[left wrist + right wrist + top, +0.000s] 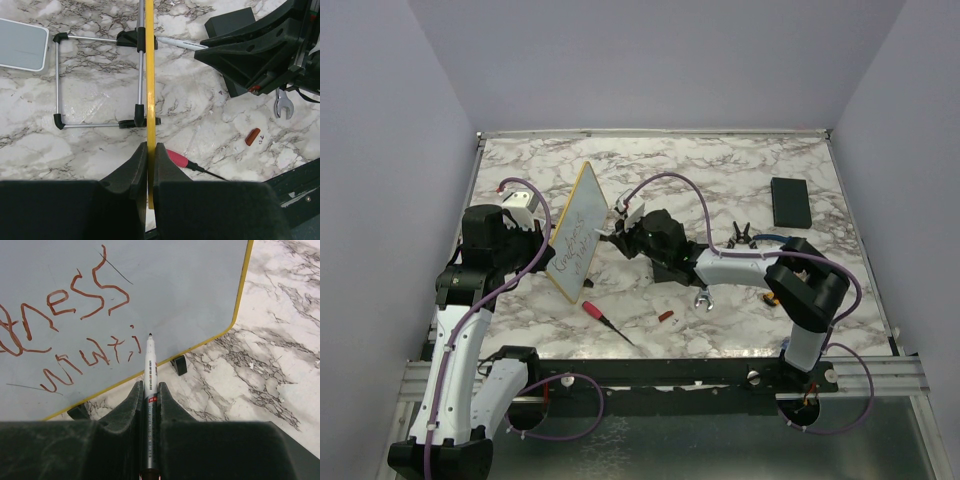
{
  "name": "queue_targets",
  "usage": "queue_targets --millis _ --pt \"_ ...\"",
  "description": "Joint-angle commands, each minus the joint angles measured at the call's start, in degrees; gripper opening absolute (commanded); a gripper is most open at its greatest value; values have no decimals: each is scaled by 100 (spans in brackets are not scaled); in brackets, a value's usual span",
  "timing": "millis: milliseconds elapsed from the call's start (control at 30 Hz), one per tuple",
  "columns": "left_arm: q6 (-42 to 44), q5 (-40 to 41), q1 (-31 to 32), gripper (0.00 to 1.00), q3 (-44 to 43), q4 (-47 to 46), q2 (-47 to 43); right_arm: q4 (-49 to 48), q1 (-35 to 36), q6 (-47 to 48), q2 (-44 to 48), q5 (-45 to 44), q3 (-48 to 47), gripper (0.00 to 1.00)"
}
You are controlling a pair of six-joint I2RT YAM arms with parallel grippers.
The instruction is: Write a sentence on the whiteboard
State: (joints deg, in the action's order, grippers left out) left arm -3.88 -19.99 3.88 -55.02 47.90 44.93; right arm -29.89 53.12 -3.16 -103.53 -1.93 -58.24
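Note:
The whiteboard (578, 232) stands tilted on edge at the table's centre left, propped on a wire stand (57, 80). My left gripper (148, 150) is shut on the board's yellow frame (149, 75), which shows edge-on in the left wrist view. The sentence (75, 305) runs in two lines of red-brown handwriting across the pale face. My right gripper (150, 390) is shut on a white marker (150, 365). The marker's tip sits at the board's face just right of the lower line's last stroke. Whether the tip touches the face I cannot tell.
A black slab (790, 201) lies at the back right. A red-handled screwdriver (598, 315), a small red cap (665, 316) and a wrench (703, 299) lie near the front. A pale grey pad (20, 44) lies behind the board. A black clip (741, 235) sits beside the right arm.

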Motion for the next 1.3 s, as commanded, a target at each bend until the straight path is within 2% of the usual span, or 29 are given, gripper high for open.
queue_targets --millis 0,967,1267 --pt "19 -89 53 0 53 52 -63 -43 -30 4 -238 79 -247 1" --pt "37 -114 61 0 49 47 -98 261 -35 -238 -837 158 -164 1" --pt "25 -89 60 0 50 51 -107 4 -30 -232 -156 30 239 1"
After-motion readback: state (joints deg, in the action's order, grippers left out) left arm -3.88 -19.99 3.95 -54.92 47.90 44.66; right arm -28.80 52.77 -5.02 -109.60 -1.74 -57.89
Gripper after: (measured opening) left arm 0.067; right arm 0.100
